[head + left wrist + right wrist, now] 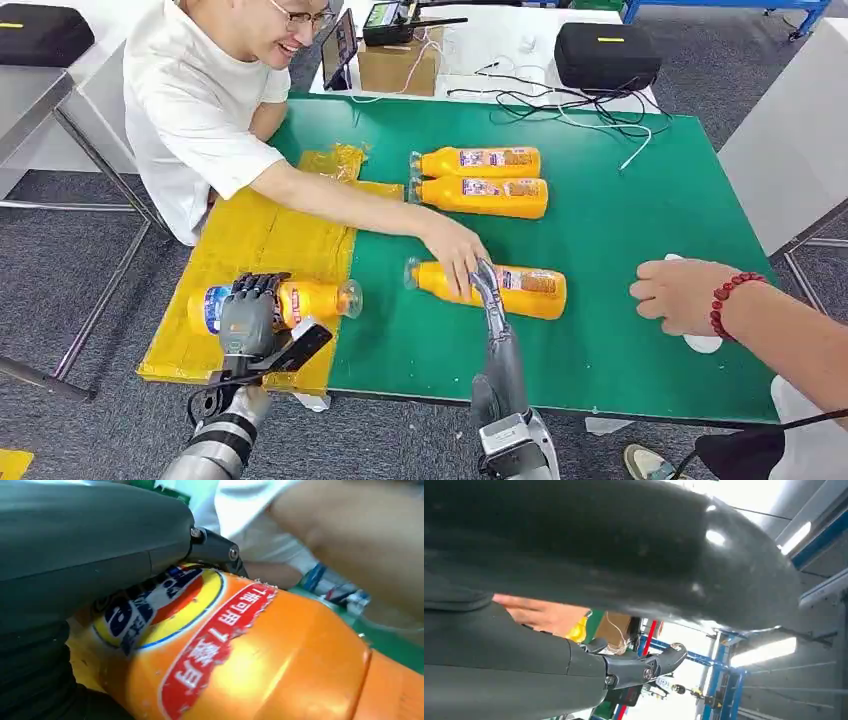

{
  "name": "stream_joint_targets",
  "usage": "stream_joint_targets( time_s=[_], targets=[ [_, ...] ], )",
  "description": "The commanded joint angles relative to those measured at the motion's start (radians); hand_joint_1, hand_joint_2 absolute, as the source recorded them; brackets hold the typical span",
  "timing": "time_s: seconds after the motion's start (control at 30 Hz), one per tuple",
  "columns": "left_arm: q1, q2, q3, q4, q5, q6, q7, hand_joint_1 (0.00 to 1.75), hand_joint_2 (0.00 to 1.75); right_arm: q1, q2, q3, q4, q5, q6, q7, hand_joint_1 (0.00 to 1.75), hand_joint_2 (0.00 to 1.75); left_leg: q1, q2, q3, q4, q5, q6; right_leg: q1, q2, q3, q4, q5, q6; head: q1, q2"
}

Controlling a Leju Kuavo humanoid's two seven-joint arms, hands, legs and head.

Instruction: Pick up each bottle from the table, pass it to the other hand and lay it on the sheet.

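Bottle [300,300] at lower left: glossy orange plastic, printed label scuffed at its edges. Sheet [255,240] under it: yellow, crinkled, slightly shiny film. Tabletop [650,200]: matt green, smooth. Left hand [250,310]: dark matt plastic fingers; arm silver metal. Right hand [487,285] cover: smooth grey, faint sheen.

A robotics test lab, seen from my head camera: my green surface [640,250] stands on grey carpet [60,260], cables [560,100] trail to black equipment cases [606,52], a cardboard box [398,66] sits behind, and blue steel framing [719,680] rises under strip lights.
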Motion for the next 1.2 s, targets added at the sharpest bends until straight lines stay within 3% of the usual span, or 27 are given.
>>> stream_joint_targets(
  time_s=[0.03,0.07,0.1,0.13,0.2,0.33,0.4,0.43,0.47,0.53,0.63,0.73,0.77,0.93,0.97,1.03,1.1,1.13,1.2],
  targets=[
    [-0.054,0.087,-0.133,0.307,-0.085,-0.085,0.235,0.77,0.00,-0.025,0.014,-0.034,0.049,0.002,0.011,-0.001,0.00,0.00,0.000,0.003,0.004,-0.001,0.000,-0.002,0.001,0.003,0.003,-0.001,0.001,-0.002,0.000,0.000],
    [-0.056,0.087,-0.138,0.312,-0.083,-0.126,0.267,0.10,0.00,-0.027,0.019,-0.038,0.051,0.003,0.011,-0.001,0.00,0.00,0.000,0.003,0.006,-0.002,0.000,-0.002,0.000,0.003,0.004,-0.001,0.001,-0.002,0.000,0.000],
    [-0.059,0.086,-0.148,0.317,-0.086,-0.168,0.279,0.00,0.00,-0.030,0.022,-0.041,0.056,0.004,0.014,-0.001,0.00,0.00,0.001,0.005,0.006,-0.002,0.000,-0.003,0.001,0.004,0.004,-0.001,0.001,-0.004,0.000,0.000],
    [-0.059,0.086,-0.148,0.317,-0.086,-0.168,0.279,0.00,0.00,-0.030,0.022,-0.041,0.056,0.004,0.014,-0.001,0.00,0.00,0.000,0.004,0.007,-0.002,-0.001,-0.002,0.000,0.003,0.006,0.000,0.000,-0.003,0.000,0.000],
    [-0.073,0.085,-0.161,0.312,-0.071,-0.350,0.334,0.00,0.00,-0.035,0.031,-0.055,0.065,0.010,0.030,-0.001,0.00,0.00,0.001,0.005,0.009,-0.003,0.000,-0.003,0.001,0.004,0.007,-0.001,0.001,-0.003,0.000,0.000],
    [-0.073,0.085,-0.161,0.312,-0.071,-0.350,0.334,0.00,0.00,-0.035,0.031,-0.055,0.065,0.010,0.030,-0.001,0.00,0.00,0.001,0.000,0.015,-0.004,0.001,-0.003,0.001,0.001,0.015,-0.002,0.000,-0.005,0.000,0.000],
    [-0.075,0.088,-0.147,0.295,-0.003,-0.545,0.332,0.00,0.00,-0.039,0.041,-0.071,0.079,0.015,0.059,-0.001,0.00,0.00,0.000,-0.006,0.017,-0.003,0.002,-0.004,0.001,-0.005,0.009,0.000,-0.003,-0.006,0.000,0.000],
    [-0.073,0.093,-0.155,0.287,0.015,-0.601,0.332,0.00,0.00,-0.044,0.043,-0.074,0.088,0.019,0.067,-0.001,0.00,0.00,0.001,-0.010,0.023,-0.001,-0.006,-0.007,0.001,-0.008,0.015,0.002,-0.010,-0.008,0.000,0.000],
    [-0.070,0.099,-0.163,0.280,0.035,-0.653,0.322,0.00,0.00,-0.049,0.044,-0.075,0.095,0.019,0.072,-0.001,0.00,0.00,0.001,-0.007,0.017,-0.003,-0.001,-0.008,0.002,-0.006,0.008,0.000,-0.006,-0.007,0.000,0.000],
    [-0.069,0.101,-0.167,0.278,0.040,-0.663,0.315,0.00,0.00,-0.051,0.044,-0.075,0.096,0.019,0.072,-0.001,0.00,0.00,0.000,-0.014,0.027,0.001,-0.008,-0.005,0.000,-0.012,0.021,0.005,-0.015,-0.005,0.000,0.000],
    [-0.069,0.101,-0.167,0.278,0.040,-0.663,0.315,0.00,0.00,-0.051,0.044,-0.075,0.096,0.019,0.072,-0.001,0.00,0.00,0.000,-0.021,0.016,0.007,-0.003,-0.007,0.001,-0.020,0.012,0.011,-0.013,-0.007,0.000,0.000],
    [-0.067,0.096,-0.194,0.253,0.090,-0.695,0.266,0.00,0.00,-0.058,0.039,-0.073,0.103,0.021,0.062,-0.001,0.00,0.00,0.000,-0.029,0.024,0.001,0.003,-0.003,0.001,-0.027,0.022,0.004,-0.013,-0.008,0.000,0.000],
    [-0.067,0.094,-0.201,0.243,0.106,-0.697,0.249,0.00,0.00,-0.057,0.037,-0.074,0.102,0.021,0.059,-0.001,0.00,0.00,0.000,-0.025,0.015,0.002,0.005,-0.004,0.001,-0.024,0.012,0.006,-0.009,-0.009,0.000,0.000],
    [-0.048,0.051,-0.219,0.094,0.334,-0.693,0.102,0.00,0.00,-0.044,0.023,-0.083,0.094,0.025,0.042,-0.001,0.00,0.00,0.000,-0.029,0.024,-0.001,0.003,-0.003,0.000,-0.028,0.022,0.003,-0.009,-0.005,0.000,0.000],
    [-0.036,0.039,-0.227,0.042,0.380,-0.685,0.059,0.00,0.00,-0.040,0.018,-0.080,0.088,0.026,0.039,-0.001,0.00,0.00,0.001,-0.026,0.018,-0.002,0.005,-0.004,0.001,-0.024,0.014,0.001,-0.006,-0.006,0.000,0.000],
    [-0.029,0.036,-0.246,0.015,0.395,-0.689,0.074,0.00,0.00,-0.037,0.017,-0.080,0.085,0.026,0.038,-0.001,0.00,0.00,0.000,-0.027,0.024,-0.001,0.003,-0.003,0.000,-0.027,0.020,0.002,-0.010,-0.005,0.000,0.000],
    [0.000,0.033,-0.285,-0.070,0.478,-0.642,0.040,0.00,0.00,-0.033,0.015,-0.080,0.080,0.029,0.033,-0.001,0.00,0.00,0.000,-0.022,0.022,-0.002,0.003,-0.004,0.001,-0.022,0.017,0.000,-0.008,-0.005,0.000,0.000],
    [0.013,0.032,-0.318,-0.119,0.522,-0.591,0.005,0.00,1.75,-0.032,0.012,-0.076,0.076,0.031,0.028,-0.001,0.00,0.00,0.000,-0.021,0.025,-0.002,0.001,-0.004,0.000,-0.021,0.022,0.000,-0.009,-0.004,0.000,0.000],
    [0.021,0.016,-0.357,-0.210,0.657,-0.515,0.047,0.00,1.75,-0.028,0.013,-0.080,0.076,0.037,0.015,-0.001,0.00,0.00,0.000,-0.019,0.024,-0.003,0.001,-0.004,0.000,-0.020,0.027,0.000,-0.009,-0.004,0.000,0.000]
  ],
)
